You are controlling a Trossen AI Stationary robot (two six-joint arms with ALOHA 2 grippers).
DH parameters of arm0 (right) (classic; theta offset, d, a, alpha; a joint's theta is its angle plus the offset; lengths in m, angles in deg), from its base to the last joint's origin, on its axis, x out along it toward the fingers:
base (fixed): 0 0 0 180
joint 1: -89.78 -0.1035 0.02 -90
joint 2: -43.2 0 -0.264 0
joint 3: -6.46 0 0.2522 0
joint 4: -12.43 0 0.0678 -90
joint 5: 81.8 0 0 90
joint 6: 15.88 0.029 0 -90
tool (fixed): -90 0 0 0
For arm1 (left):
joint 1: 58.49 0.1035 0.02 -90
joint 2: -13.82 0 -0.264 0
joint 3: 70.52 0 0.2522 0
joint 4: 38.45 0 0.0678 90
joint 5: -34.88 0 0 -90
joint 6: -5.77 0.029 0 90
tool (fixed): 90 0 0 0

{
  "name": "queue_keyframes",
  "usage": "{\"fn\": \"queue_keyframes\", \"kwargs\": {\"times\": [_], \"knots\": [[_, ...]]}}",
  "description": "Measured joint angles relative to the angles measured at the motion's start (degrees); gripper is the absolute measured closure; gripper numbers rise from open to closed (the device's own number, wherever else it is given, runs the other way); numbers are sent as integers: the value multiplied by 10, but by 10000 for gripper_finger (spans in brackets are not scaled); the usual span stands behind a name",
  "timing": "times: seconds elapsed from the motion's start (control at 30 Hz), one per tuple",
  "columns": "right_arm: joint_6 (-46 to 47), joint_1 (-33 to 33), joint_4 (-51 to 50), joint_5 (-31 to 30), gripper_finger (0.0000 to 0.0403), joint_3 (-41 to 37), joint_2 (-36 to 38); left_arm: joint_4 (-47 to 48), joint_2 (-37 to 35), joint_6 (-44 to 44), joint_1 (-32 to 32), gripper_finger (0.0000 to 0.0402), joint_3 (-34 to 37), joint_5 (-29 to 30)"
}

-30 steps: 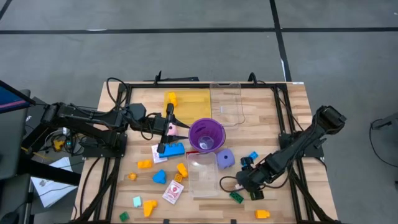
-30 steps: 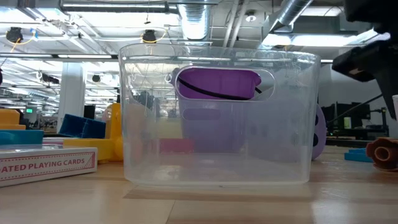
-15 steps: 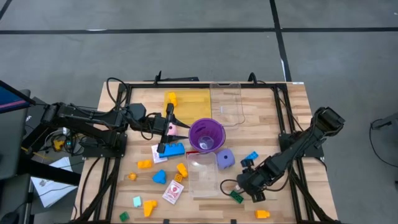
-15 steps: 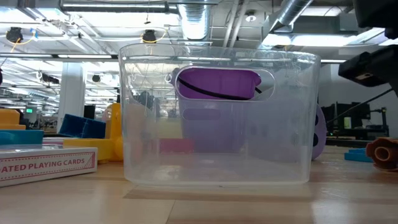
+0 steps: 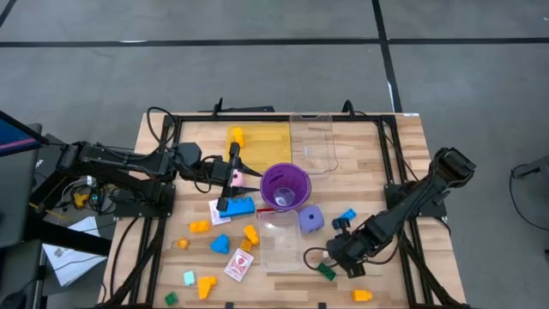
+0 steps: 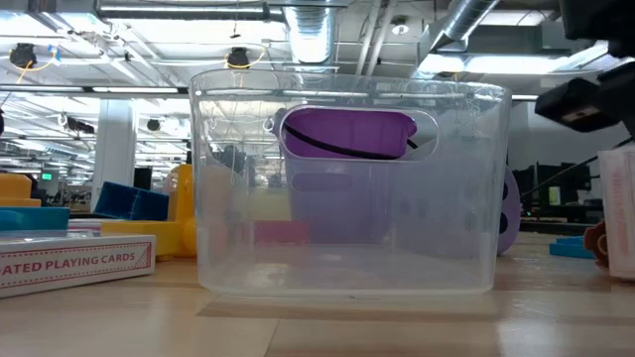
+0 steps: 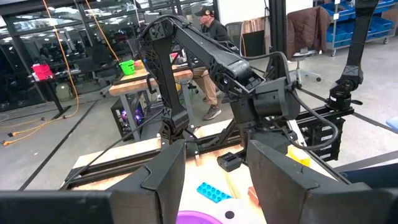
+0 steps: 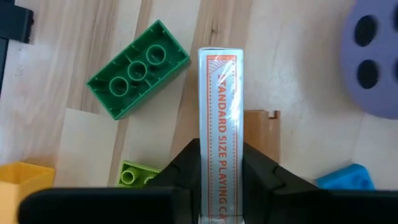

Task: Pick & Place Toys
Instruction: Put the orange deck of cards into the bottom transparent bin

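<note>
The right gripper (image 8: pixel 221 163) pinches a card box (image 8: pixel 219 124) lettered "STANDARD SIZE PLAYING C…" standing on edge on the table beside a green brick (image 8: pixel 138 76), while the left gripper (image 5: pixel 230 178), jaws apart, holds nothing by the purple cup (image 5: pixel 285 185)

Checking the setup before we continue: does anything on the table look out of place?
Nothing is spilled or damaged. The toys lie scattered loose, and the right gripper is shut on a card pack held on edge beside a green brick.

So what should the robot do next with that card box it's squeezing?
Probably lift it straight up. The right gripper has its fingers on both sides of the playing card box, standing on edge on the table beside the green brick.
</note>
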Motion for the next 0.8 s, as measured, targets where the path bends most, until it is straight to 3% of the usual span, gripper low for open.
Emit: {"fn": "queue_keyframes", "kwargs": {"times": [0.23, 0.37, 0.57, 0.8], "knots": [[0, -1, -133, -76, 333, 82, 31, 0, 0, 0, 0, 234, 0, 0], [-17, 0, -149, -137, 334, 126, 60, 1, 0, 0, 0, 234, 0, 0], [-89, 25, -93, -205, 336, 150, 103, 8, 0, 0, 0, 234, 0, 0], [-208, 85, 29, -187, 336, 150, 101, 18, 0, -2, 0, 234, 0, 0]]}}
